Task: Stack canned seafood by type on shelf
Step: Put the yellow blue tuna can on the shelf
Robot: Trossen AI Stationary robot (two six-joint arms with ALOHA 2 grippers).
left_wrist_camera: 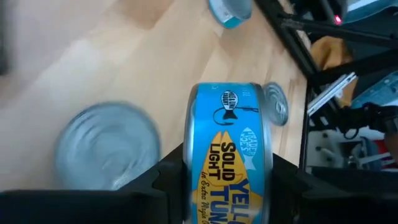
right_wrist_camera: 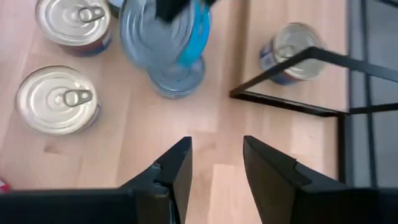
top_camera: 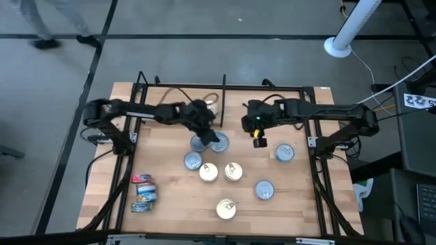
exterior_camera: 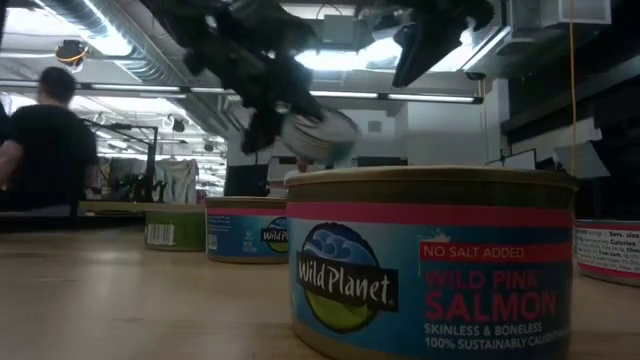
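Right, closest to the low camera sits a squat round salmon tin (exterior_camera: 430,262), glossy blue and red label, flat on the pale wooden shelf (top_camera: 177,204). Beyond that tin the left claw (left_wrist_camera: 227,180) grips a blue tuna tin (left_wrist_camera: 231,149) by its flat ends, tilted, axis running between the fingers, above a silver-topped tin (left_wrist_camera: 106,152). Farther past, the right claw (right_wrist_camera: 216,163) hangs open, empty, over bare wood by the black divider bar (right_wrist_camera: 292,102).
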